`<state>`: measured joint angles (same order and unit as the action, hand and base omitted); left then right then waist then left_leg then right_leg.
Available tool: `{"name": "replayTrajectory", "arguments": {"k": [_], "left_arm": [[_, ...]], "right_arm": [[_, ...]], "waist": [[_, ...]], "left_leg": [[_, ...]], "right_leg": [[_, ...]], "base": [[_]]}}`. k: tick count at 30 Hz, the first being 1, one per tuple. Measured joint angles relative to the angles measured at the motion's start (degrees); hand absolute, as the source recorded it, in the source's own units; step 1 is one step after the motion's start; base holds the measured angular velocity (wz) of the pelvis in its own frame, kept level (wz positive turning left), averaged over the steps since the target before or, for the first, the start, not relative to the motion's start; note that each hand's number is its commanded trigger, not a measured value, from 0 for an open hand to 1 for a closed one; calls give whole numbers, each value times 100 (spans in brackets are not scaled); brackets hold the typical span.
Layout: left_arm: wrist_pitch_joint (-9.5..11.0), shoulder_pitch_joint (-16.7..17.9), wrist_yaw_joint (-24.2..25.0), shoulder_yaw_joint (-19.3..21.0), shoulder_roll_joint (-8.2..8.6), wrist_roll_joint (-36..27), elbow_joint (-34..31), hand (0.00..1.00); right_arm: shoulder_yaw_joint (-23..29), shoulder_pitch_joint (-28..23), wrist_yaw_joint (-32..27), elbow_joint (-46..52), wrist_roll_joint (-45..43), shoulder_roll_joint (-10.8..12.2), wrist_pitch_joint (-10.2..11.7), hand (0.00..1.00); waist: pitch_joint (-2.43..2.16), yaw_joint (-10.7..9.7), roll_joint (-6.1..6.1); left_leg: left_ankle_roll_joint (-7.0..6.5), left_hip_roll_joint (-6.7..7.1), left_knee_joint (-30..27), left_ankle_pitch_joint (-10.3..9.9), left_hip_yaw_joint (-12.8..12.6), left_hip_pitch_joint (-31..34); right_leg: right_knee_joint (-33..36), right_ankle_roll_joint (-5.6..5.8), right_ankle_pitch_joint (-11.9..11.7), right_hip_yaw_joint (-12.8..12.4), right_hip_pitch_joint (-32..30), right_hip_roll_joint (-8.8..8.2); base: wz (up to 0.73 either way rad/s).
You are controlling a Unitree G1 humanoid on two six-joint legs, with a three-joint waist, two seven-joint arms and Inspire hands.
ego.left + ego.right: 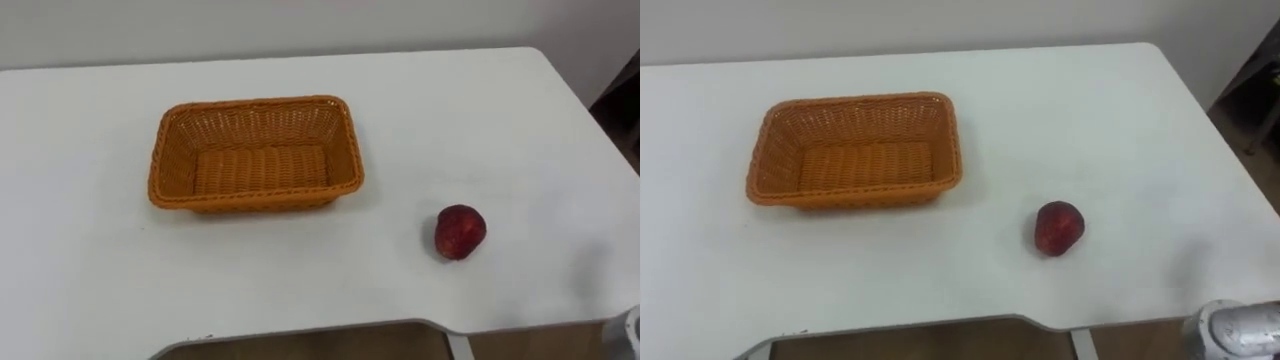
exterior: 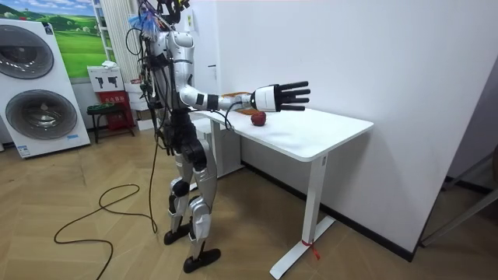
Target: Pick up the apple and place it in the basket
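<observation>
At the long side of a white table, set close to a wall. Standing up straight there, facing across the top, w/ both task things close enough for an arm to get to.

Next biggest: orange woven basket. On the left half of the table, open side up, nothing inside. Prob. put there as the drop spot, mouth up and ready for the fruit.

Then right hand, seen in room view. Held out high over the table on a stretched arm. Fingers straight and spread wide, holding nothing. Not touching table or fruit. Prob. spread like that so as to fit round smth round on the way down.

Smallest: red apple. Sitting on bare table top, to the right of the basket and well apart from it, nearer the front edge. On robot's right side, so best reached w/ the right hand. In room view, lower than the hand, near its wrist end.

Not yet picked up. Next, at a guess: lower hand, close fingers round apple, lift, carry left, let go over basket. Round, so could roll away if bumped. Calls for a soft, slow grip.
</observation>
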<state>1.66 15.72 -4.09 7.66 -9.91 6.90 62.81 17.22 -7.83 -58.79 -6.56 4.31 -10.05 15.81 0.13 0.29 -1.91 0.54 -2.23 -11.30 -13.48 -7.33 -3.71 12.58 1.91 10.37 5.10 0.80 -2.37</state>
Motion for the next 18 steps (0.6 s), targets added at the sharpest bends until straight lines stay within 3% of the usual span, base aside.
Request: {"name": "replayTrajectory", "arguments": {"k": [3,7,18], "left_arm": [[5,-66,127,-186,-26,-8,-2,0],[9,-104,202,-350,-43,6,-8,0],[21,-98,347,-351,-53,5,-2,0]], "right_arm": [[-484,3,362,132,-169,-150,41,0],[-1028,-5,890,150,-191,-170,38,0],[-1654,-321,2050,-183,-459,-142,-89,0]], "waist": [[13,23,-6],[19,16,39],[17,106,65]], "left_leg": [[0,1,-5,0,8,18],[0,-3,5,0,9,-2],[0,-3,2,0,14,-88]], "right_leg": [[-4,0,0,13,1,-2],[-6,0,0,20,25,-1],[-18,0,0,40,126,-5]], "base": [[4],[0],[0]]}}
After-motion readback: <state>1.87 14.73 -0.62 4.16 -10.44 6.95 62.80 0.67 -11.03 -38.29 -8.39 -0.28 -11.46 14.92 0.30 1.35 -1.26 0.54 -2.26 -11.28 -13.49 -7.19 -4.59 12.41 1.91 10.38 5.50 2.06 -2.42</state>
